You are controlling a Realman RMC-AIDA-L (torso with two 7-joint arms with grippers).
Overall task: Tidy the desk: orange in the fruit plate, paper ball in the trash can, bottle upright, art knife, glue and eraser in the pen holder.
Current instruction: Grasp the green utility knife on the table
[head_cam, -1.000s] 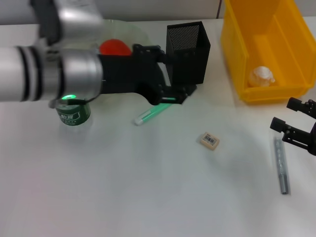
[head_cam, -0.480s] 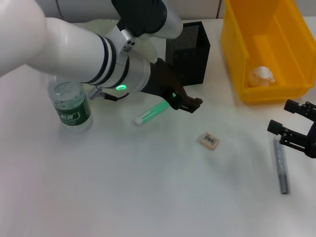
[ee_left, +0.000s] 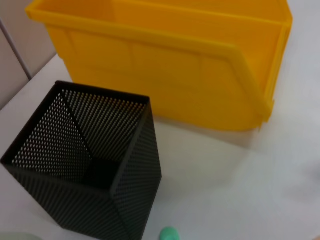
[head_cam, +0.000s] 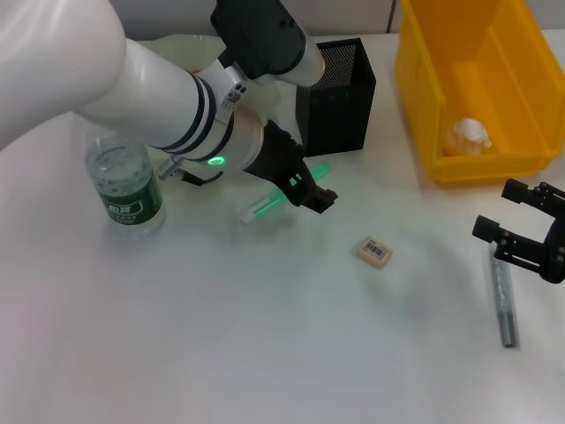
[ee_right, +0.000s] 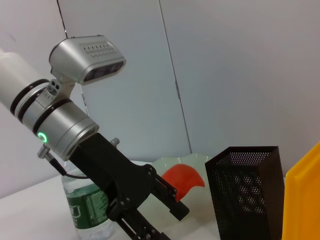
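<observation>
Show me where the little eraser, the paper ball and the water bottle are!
eraser (head_cam: 373, 251), head view, on its barcode sticker.
paper ball (head_cam: 465, 136), head view, on its white middle, inside the yellow bin.
bottle (head_cam: 124, 187), head view, on its green label.

Looking down from the head onto the whole desk (head_cam: 221, 353); peering close and steeply from the left wrist into the pen holder (ee_left: 95, 165) with the trash can (ee_left: 165, 65) behind; gazing low and sideways from the right wrist across to the left arm (ee_right: 65, 125), sharing pen holder and trash can with both others
</observation>
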